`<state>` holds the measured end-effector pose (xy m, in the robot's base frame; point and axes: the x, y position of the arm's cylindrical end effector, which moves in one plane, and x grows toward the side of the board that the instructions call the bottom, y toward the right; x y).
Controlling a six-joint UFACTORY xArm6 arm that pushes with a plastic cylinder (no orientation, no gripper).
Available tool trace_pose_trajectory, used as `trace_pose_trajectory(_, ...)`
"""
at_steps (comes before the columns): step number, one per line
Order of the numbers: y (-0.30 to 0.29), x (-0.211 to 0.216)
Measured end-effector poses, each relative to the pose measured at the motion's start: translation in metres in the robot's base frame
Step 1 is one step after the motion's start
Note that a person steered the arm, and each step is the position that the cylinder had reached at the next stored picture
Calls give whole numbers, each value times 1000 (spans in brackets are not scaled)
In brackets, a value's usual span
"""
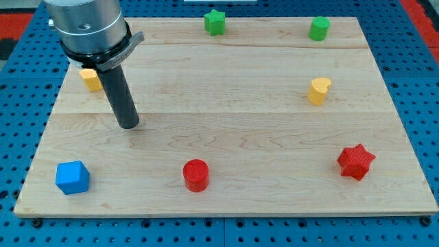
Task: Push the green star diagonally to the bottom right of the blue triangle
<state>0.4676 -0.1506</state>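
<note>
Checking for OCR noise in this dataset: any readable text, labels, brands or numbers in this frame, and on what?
None: no readable text anywhere.
The wooden board, the blocks, e.g. the green star and the blue block, and the arm's metal collar above my tip all show plain, unmarked surfaces.

Setting: robotics laboratory bench. Indicators: a pale wooden worktop (226, 123) laid on a blue perforated base plate (418, 89); an industrial arm (89, 27) with a dark rod; small moulded coloured test blocks, such as the red star (356, 162), spaced across the surface.
</note>
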Motion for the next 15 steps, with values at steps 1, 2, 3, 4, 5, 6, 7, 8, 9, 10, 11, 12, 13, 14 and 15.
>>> trace_pose_trajectory(1,-1,0)
trace_pose_trajectory(2,13,-44)
trace_pose_trajectory(3,89,-99)
trace_pose_trajectory(4,173,-186)
trace_pose_trajectory(5,205,-220)
trace_pose_trajectory(6,168,-258)
trace_pose_trajectory(7,146,-269)
trace_pose_trajectory(8,153,-275)
trace_pose_trajectory(9,116,-276)
trace_pose_trajectory(10,68,-231)
trace_pose_trajectory(11,71,-188)
trace_pose_trajectory(12,72,-203)
trace_pose_trajectory(13,15,-209)
trace_pose_trajectory(14,4,-246)
trace_pose_trajectory(15,-43,-261)
